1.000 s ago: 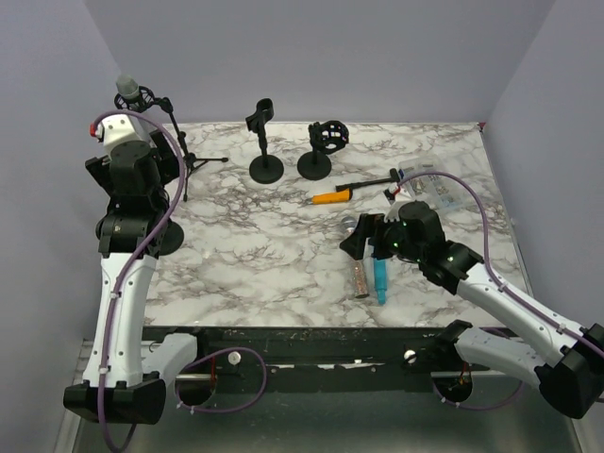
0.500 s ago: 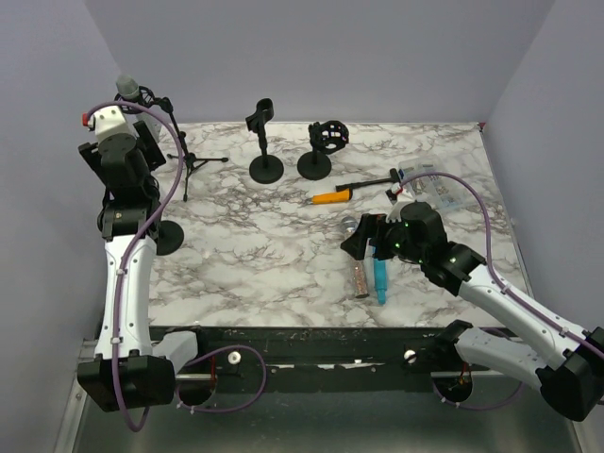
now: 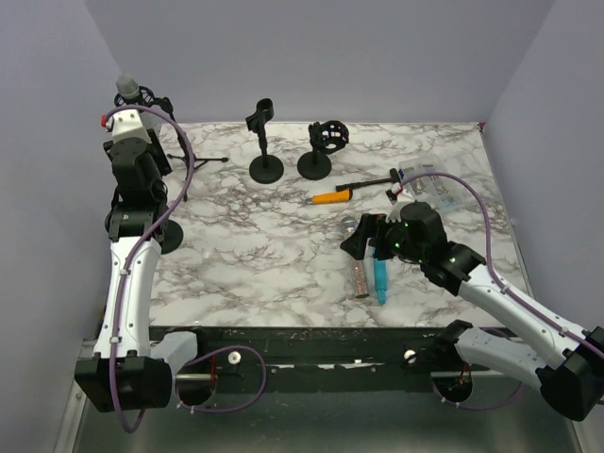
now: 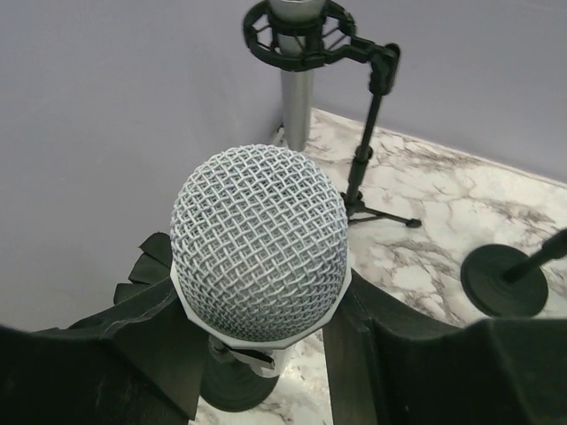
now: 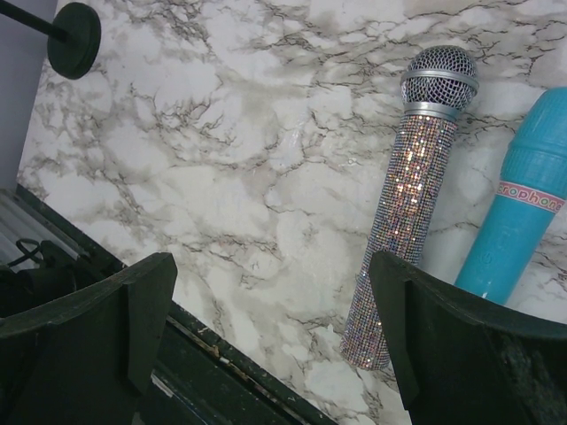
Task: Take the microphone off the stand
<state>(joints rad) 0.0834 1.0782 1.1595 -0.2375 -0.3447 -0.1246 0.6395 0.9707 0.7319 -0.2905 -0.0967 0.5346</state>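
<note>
At the far left, against the lilac wall, a thin black tripod (image 4: 368, 150) carries a ring-shaped shock mount (image 4: 297, 34) with a smooth silver cylinder (image 4: 295, 106) hanging through it. Just nearer, the left gripper (image 4: 252, 285) is raised high over the marble-patterned table (image 3: 283, 245). Its black angular fingers (image 4: 146, 301) sit either side of the microphone (image 4: 259, 239) — a rounded head of fine silver wire mesh on a faceted grey collar, seen end-on. The head hides where the pads would meet the body, so whether they press on it cannot be told. Straight below the head are a pale clip (image 4: 244, 356) and the round black base of the stand (image 4: 232, 388); whether the body sits in that clip is hidden too. Well to the right, the right gripper (image 5: 273, 266) hovers low with its fingers spread wide, holding nothing — under it lie a glitter-covered microphone (image 5: 399, 212) with a mesh head and, just beside it, a smooth teal microphone (image 5: 518, 212)
</note>
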